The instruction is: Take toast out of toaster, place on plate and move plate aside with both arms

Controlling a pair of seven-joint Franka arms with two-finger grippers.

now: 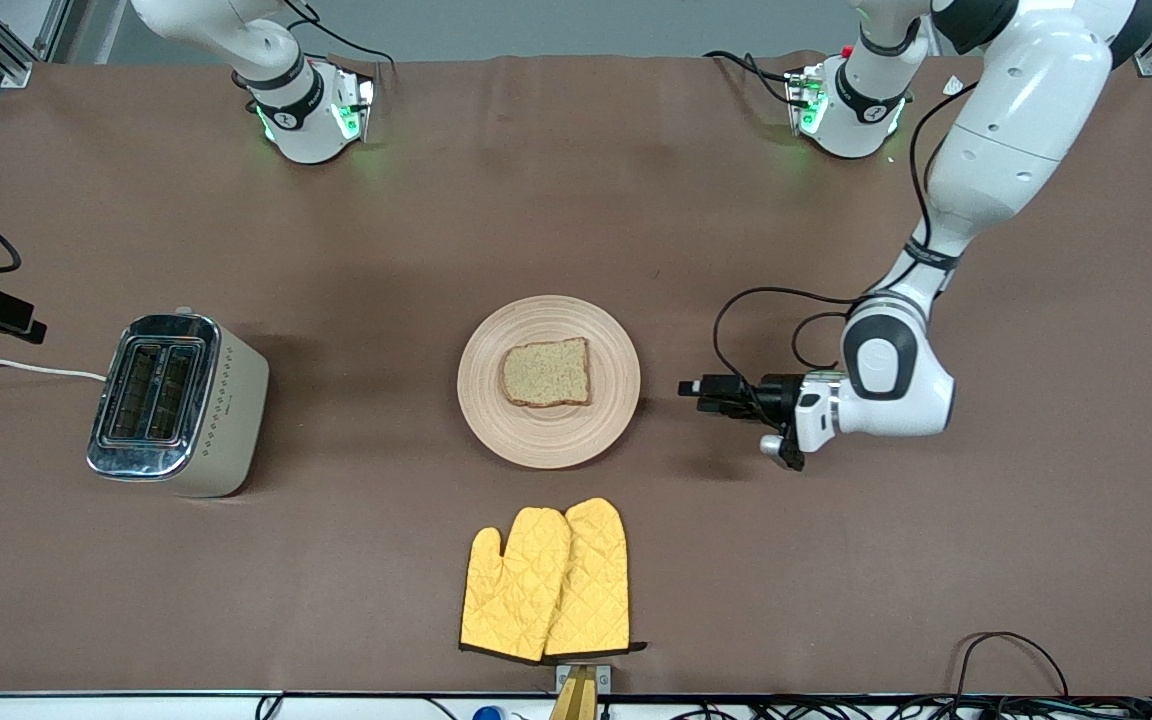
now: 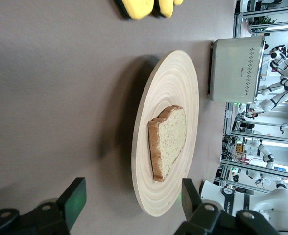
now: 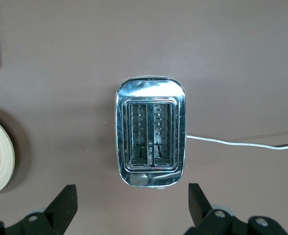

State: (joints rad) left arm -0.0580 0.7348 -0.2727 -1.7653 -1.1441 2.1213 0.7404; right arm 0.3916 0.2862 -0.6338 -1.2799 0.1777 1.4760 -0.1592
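Toast (image 1: 547,372) on the plate (image 1: 604,420), the left pincer (image 1: 701,390) gapes empty beside its rim, the right pincer (image 3: 132,205) empty, wide above the toaster (image 1: 221,420): a lopsided push could spill the slice.

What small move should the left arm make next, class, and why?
Probably ease the left gripper forward to the plate rim and grip it. The toast already lies on the plate, the toaster slots are empty, and the open fingers sit low beside the rim, so only moving the plate remains.
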